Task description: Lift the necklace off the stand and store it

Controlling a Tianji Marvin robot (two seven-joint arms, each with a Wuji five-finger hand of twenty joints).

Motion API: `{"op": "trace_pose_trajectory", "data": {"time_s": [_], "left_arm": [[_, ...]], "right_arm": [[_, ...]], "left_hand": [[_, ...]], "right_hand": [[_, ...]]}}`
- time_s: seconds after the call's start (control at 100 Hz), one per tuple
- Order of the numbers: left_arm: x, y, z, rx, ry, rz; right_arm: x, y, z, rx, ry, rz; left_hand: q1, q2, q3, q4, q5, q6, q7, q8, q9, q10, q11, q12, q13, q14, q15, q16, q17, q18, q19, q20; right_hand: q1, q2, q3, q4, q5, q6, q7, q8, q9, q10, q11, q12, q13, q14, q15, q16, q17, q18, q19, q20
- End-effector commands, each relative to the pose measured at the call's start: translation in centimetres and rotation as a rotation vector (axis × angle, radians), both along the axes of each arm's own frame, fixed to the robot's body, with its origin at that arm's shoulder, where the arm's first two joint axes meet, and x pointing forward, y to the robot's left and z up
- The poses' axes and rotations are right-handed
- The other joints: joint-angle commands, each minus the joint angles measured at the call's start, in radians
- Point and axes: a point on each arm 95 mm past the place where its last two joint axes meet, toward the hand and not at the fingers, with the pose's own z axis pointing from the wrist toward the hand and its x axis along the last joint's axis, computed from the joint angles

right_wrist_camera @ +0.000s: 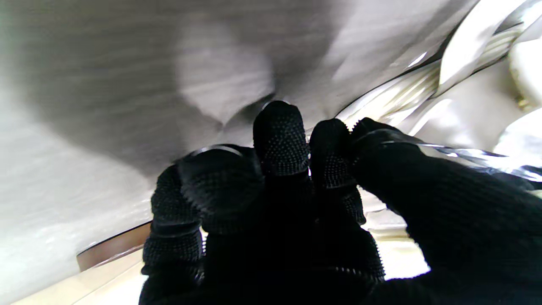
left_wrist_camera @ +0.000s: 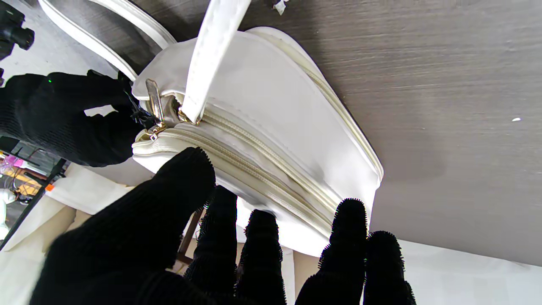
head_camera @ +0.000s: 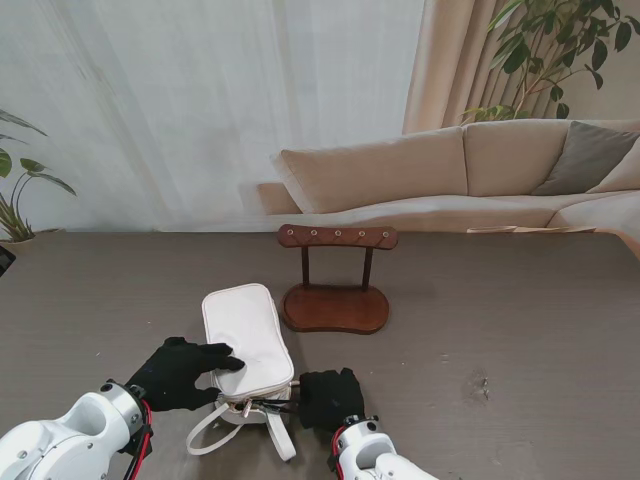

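Note:
The wooden necklace stand [head_camera: 335, 290] is upright at the table's middle, and I see no necklace on its pegs. A white zip bag [head_camera: 245, 335] [left_wrist_camera: 271, 114] lies flat just left of it and nearer to me. My left hand [head_camera: 180, 372] [left_wrist_camera: 190, 254] grips the bag's left edge, fingers over the top and thumb on the zipper side. My right hand [head_camera: 330, 398] [right_wrist_camera: 288, 203] is at the bag's near right corner, fingers pinched on the necklace's dark strands at the bag's opening. The zipper looks open along the side in view.
The bag's white straps [head_camera: 215, 435] trail toward me between my two arms. A small dark mark [head_camera: 480, 385] sits on the grey table [head_camera: 520, 330] to the right. A beige sofa [head_camera: 470, 170] stands beyond the table's far edge.

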Motion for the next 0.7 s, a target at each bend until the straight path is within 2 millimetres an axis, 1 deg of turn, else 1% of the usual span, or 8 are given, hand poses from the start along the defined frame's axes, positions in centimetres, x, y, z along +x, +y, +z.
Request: {"op": "trace_pose_trajectory", "data": {"time_s": [0.0, 0.13, 0.16, 0.19, 0.27, 0.37, 0.54, 0.69], "left_arm": [[-1.5, 0.7, -3.5, 0.040, 0.135, 0.005], [-1.5, 0.6, -3.7, 0.032, 0.132, 0.004], [-1.5, 0.6, -3.8, 0.030, 0.134, 0.004], [-1.5, 0.5, -3.9, 0.031, 0.137, 0.004], [-1.5, 0.5, -4.1, 0.036, 0.144, 0.003], [-1.6, 0.5, -4.2, 0.035, 0.148, 0.002], [-1.7, 0.6, -3.8, 0.043, 0.140, 0.001], [-1.8, 0.8, -3.5, 0.050, 0.136, 0.001]], "right_arm": [[-0.1, -1.2, -0.6, -0.029, 0.020, -0.013], [0.3, -1.5, 1.0, -0.008, -0.008, -0.019], [0.4, -1.7, 1.3, -0.006, -0.013, -0.019], [0.5, -1.8, 1.6, -0.004, -0.016, -0.017], [0.6, -2.1, 2.3, -0.001, -0.019, -0.012], [1.0, -2.3, 2.6, -0.014, -0.028, -0.008], [2.0, -2.5, 2.7, -0.042, -0.030, -0.005], [2.2, -2.9, 3.2, -0.041, -0.030, -0.012]], "left_hand": [[-0.007, 0.026, -0.015, 0.022, 0.122, 0.017, 0.126, 0.072, 0.132, 0.228, 0.164, 0.040, -0.021, 0.025, -0.001, -0.001, -0.013, -0.011, -0.036, 0.001], [-0.002, 0.023, -0.015, 0.019, 0.151, 0.007, 0.155, 0.093, 0.136, 0.230, 0.163, 0.040, -0.021, 0.025, -0.003, -0.004, -0.013, -0.009, -0.038, 0.001], [0.000, 0.022, -0.017, 0.016, 0.151, 0.004, 0.157, 0.097, 0.136, 0.231, 0.163, 0.040, -0.021, 0.024, -0.003, -0.006, -0.014, -0.010, -0.040, 0.001], [0.008, 0.021, -0.026, 0.004, 0.153, 0.003, 0.163, 0.109, 0.137, 0.229, 0.163, 0.040, -0.022, 0.025, -0.004, -0.009, -0.014, -0.010, -0.042, 0.001], [0.012, 0.015, -0.030, 0.001, 0.161, 0.002, 0.167, 0.116, 0.136, 0.232, 0.163, 0.040, -0.021, 0.026, -0.004, -0.011, -0.013, -0.009, -0.043, 0.002], [0.027, 0.012, -0.047, -0.016, 0.167, 0.001, 0.174, 0.132, 0.137, 0.232, 0.163, 0.040, -0.021, 0.026, -0.004, -0.015, -0.013, -0.009, -0.045, 0.004], [0.033, 0.007, -0.052, -0.019, 0.175, -0.001, 0.176, 0.140, 0.140, 0.229, 0.163, 0.040, -0.021, 0.025, -0.002, -0.015, -0.012, -0.009, -0.046, 0.005], [0.036, 0.007, -0.058, -0.023, 0.177, 0.001, 0.176, 0.145, 0.140, 0.229, 0.163, 0.040, -0.021, 0.026, -0.002, -0.015, -0.010, -0.009, -0.048, 0.005]], "right_hand": [[0.050, -0.039, 0.141, 0.006, 0.027, -0.027, 0.035, 0.028, 0.047, 0.011, 0.022, 0.014, 0.031, -0.046, 0.030, 0.013, 0.435, 0.091, -0.149, -0.103], [0.050, -0.043, 0.143, 0.006, 0.028, -0.026, 0.034, 0.029, 0.048, 0.012, 0.023, 0.013, 0.030, -0.041, 0.032, 0.013, 0.437, 0.090, -0.147, -0.103], [0.050, -0.042, 0.143, 0.007, 0.028, -0.026, 0.033, 0.029, 0.047, 0.013, 0.022, 0.013, 0.030, -0.041, 0.031, 0.012, 0.436, 0.090, -0.147, -0.103], [0.050, -0.040, 0.142, 0.007, 0.027, -0.026, 0.033, 0.029, 0.046, 0.013, 0.021, 0.012, 0.030, -0.044, 0.030, 0.012, 0.435, 0.090, -0.148, -0.103], [0.052, -0.035, 0.136, 0.009, 0.026, -0.026, 0.031, 0.030, 0.043, 0.013, 0.020, 0.012, 0.030, -0.040, 0.028, 0.010, 0.434, 0.090, -0.148, -0.103], [0.053, -0.031, 0.132, 0.010, 0.023, -0.025, 0.030, 0.030, 0.041, 0.012, 0.019, 0.012, 0.030, -0.043, 0.028, 0.009, 0.433, 0.089, -0.148, -0.103], [0.053, -0.026, 0.126, 0.011, 0.021, -0.026, 0.029, 0.031, 0.037, 0.012, 0.018, 0.012, 0.030, -0.042, 0.026, 0.008, 0.431, 0.088, -0.148, -0.102], [0.053, -0.026, 0.125, 0.011, 0.020, -0.028, 0.028, 0.032, 0.034, 0.011, 0.017, 0.012, 0.030, -0.040, 0.024, 0.007, 0.430, 0.087, -0.149, -0.102]]}}
